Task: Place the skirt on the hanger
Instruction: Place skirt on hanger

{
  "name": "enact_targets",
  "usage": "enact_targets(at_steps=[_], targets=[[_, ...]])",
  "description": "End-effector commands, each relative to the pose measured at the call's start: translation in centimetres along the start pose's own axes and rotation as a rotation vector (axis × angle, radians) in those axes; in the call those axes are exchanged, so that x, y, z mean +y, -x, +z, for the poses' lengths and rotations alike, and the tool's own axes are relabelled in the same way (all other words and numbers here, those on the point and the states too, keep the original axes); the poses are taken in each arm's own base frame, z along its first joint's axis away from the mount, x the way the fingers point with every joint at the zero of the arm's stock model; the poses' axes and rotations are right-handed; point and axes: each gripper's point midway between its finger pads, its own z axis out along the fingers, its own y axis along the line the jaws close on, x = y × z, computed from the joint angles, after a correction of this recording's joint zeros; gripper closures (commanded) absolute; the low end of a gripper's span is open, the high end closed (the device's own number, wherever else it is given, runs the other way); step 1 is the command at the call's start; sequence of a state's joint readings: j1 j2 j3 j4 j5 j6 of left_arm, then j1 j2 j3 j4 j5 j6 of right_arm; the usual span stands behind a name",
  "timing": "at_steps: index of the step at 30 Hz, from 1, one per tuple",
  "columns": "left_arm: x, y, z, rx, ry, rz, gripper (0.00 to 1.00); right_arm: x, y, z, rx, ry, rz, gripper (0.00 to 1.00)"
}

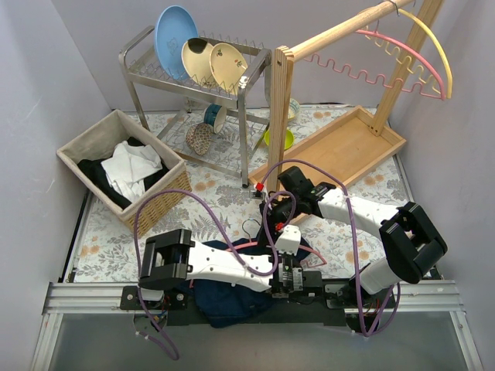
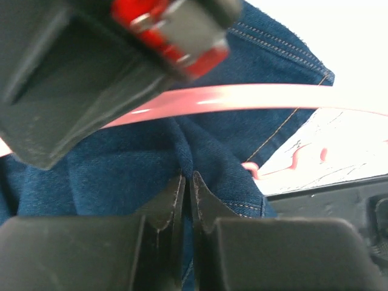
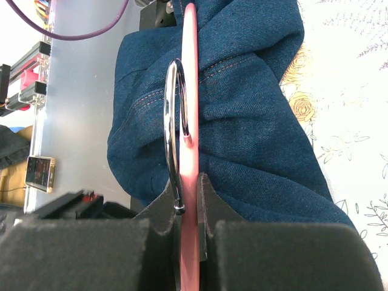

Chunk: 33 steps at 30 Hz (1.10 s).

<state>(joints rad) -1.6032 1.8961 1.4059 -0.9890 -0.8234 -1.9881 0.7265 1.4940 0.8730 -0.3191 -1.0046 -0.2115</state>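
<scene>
left fingers clamped on a skirt fold at tabletop's near edge; right fingers clamped on hanger at its hook, over the skirt, presumably bracing it while fabric gets fed on.

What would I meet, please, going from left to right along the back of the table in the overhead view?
In order: wicker basket → dish rack → wooden tray → yellow hanger.

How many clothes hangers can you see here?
3: a pink hanger and a yellow hanger on the wooden rail at back right, and a second pink hanger on the skirt, in the right hand. More may be hidden.
</scene>
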Motion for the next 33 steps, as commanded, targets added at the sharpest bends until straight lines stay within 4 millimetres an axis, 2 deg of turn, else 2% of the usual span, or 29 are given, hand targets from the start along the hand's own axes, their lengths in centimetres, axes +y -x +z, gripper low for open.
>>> enact_targets(at_steps=[1, 4, 7, 8, 9, 10, 12, 13, 16, 19, 24, 25, 28, 31, 32, 33], targets=[[-1.0, 3.2, -2.0, -0.042, -0.078, -0.423, 1.00, 0.0, -0.1, -0.2, 0.000, -0.012, 0.000, 0.99], [-1.0, 5.4, -4.3, -0.038, -0.183, -0.420, 1.00, -0.2, -0.2, -0.2, 0.004, -0.023, 0.000, 0.99], [-0.2, 8.9, -7.7, -0.065, -0.304, -0.437, 1.00, -0.2, -0.2, -0.3, 0.006, -0.027, -0.002, 0.99], [0.4, 9.2, -8.3, -0.072, -0.334, -0.418, 1.00, -0.2, -0.2, -0.3, 0.005, -0.028, -0.005, 0.99], [1.7, 11.2, -10.4, -0.090, -0.404, -0.444, 1.00, -0.2, -0.3, -0.3, 0.007, -0.027, -0.004, 0.99], [1.4, 12.4, -11.6, -0.111, -0.484, -0.460, 1.00, -0.1, -0.2, -0.3, 0.005, -0.025, -0.007, 0.99], [3.4, 13.9, -13.7, -0.110, -0.603, -0.511, 1.00, -0.1, -0.4, -0.3, 0.006, -0.024, -0.004, 0.99], [3.8, 15.4, -14.3, -0.143, -0.657, -0.525, 1.00, 0.0, -0.3, -0.3, 0.006, -0.018, -0.003, 0.99], [5.6, 16.3, -15.3, -0.137, -0.715, -0.543, 1.00, -0.1, -0.3, -0.2, 0.007, -0.020, -0.002, 0.99], [5.6, 16.4, -16.2, -0.122, -0.747, -0.512, 1.00, 0.0, -0.3, -0.2, 0.006, -0.016, -0.005, 0.99], [3.0, 17.4, -19.4, -0.110, -0.909, -0.411, 1.00, 0.1, 0.1, -0.4, -0.001, -0.017, -0.020, 0.99], [2.5, 18.2, -20.9, -0.103, -0.958, -0.396, 1.00, 0.3, 0.3, -0.4, -0.005, -0.015, -0.031, 0.99], [1.7, 18.6, -21.9, -0.098, -0.987, -0.344, 1.00, 1.0, 0.7, -0.7, -0.018, 0.002, -0.058, 0.99], [1.1, 18.5, -21.6, -0.081, -0.993, -0.328, 1.00, 2.1, 1.4, -1.1, -0.034, 0.025, -0.107, 0.99], [0.1, 17.1, -21.0, -0.031, -1.004, -0.287, 1.00, 2.4, 1.5, -1.3, -0.037, 0.027, -0.118, 0.99], [-0.7, 16.6, -20.9, -0.009, -1.027, -0.271, 1.00, 2.7, 1.7, -1.5, -0.044, 0.034, -0.132, 0.99]])
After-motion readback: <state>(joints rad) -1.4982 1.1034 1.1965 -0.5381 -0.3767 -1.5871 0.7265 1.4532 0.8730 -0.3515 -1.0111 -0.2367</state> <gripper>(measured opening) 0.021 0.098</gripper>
